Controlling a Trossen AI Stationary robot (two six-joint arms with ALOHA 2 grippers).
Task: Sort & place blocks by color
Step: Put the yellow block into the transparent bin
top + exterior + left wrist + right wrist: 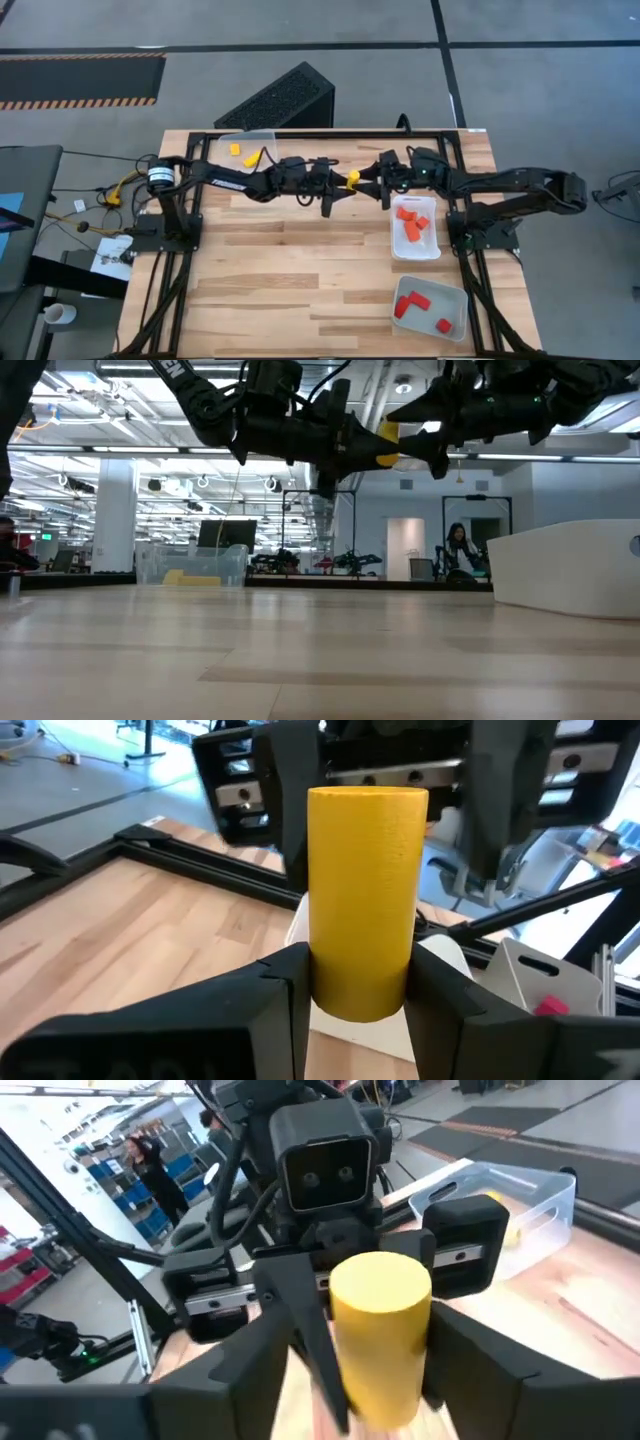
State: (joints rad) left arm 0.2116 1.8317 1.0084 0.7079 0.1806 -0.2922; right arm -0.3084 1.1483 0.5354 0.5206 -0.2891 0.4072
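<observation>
**Two claws meet on one yellow cylinder above the bench**

Two arms reach toward each other over the far half of the wooden bench (300, 270), and both claws meet at a single yellow cylinder block (352, 179). The left claw (340, 183) comes in from the left side and has its fingers (270, 990) pressed against the sides of the cylinder's near end. The right claw (366, 180) comes in from the right, and its two dark fingers (480, 1355) stand on either side of the same yellow cylinder, close against it. In the low view the cylinder (388, 432) hangs well above the bench surface, held between the two claws, touching nothing below.

Three plastic trays sit on the bench. The far-left tray (262, 138) holds yellow blocks (236, 150), near the left arm's elbow. The middle-right tray (398, 248) lies just below the right claw and carries orange blocks (412, 224). The near-right tray (455, 300) holds red blocks (410, 303), well apart from both claws.

A black ridged box (280, 100) lies on the floor beyond the bench's far edge. In the low view a person (462, 550) stands far off in the room behind the bench.
</observation>
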